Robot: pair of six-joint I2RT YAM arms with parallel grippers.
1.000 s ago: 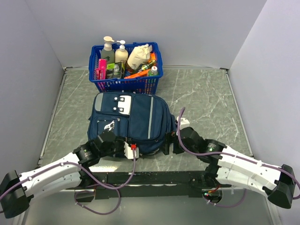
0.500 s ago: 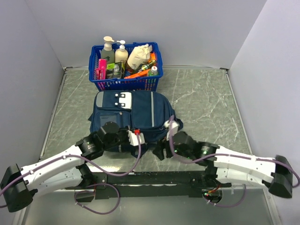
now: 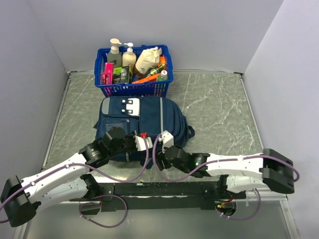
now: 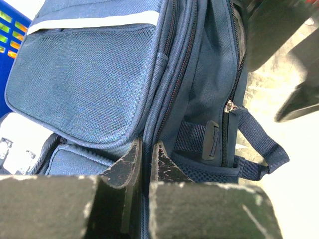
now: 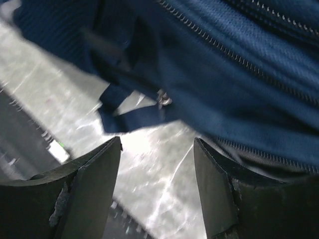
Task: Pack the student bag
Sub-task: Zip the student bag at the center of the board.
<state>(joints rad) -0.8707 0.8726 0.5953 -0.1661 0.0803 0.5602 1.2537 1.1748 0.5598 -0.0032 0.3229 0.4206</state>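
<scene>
The student bag (image 3: 149, 119) is a navy blue backpack lying flat in the middle of the table, its white patches toward the far side. My left gripper (image 3: 144, 147) is at the bag's near edge. In the left wrist view it (image 4: 146, 149) is shut on a ridge of the bag's fabric (image 4: 164, 74) beside a zipper. My right gripper (image 3: 157, 158) is just right of it at the same edge. In the right wrist view it (image 5: 155, 149) is open and empty over the table, below the bag's zipper pull (image 5: 163, 99) and a strap (image 5: 124, 119).
A blue plastic mesh basket (image 3: 133, 85) of bottles and packets stands against the far wall, touching the bag's far end. Grey walls close in the left, right and far sides. A black rail (image 3: 159, 189) runs along the near edge.
My right gripper has swung left along the bag's near edge to sit next to the left one. The left gripper moved forward and right; the bag's near end has bunched up away from me.
</scene>
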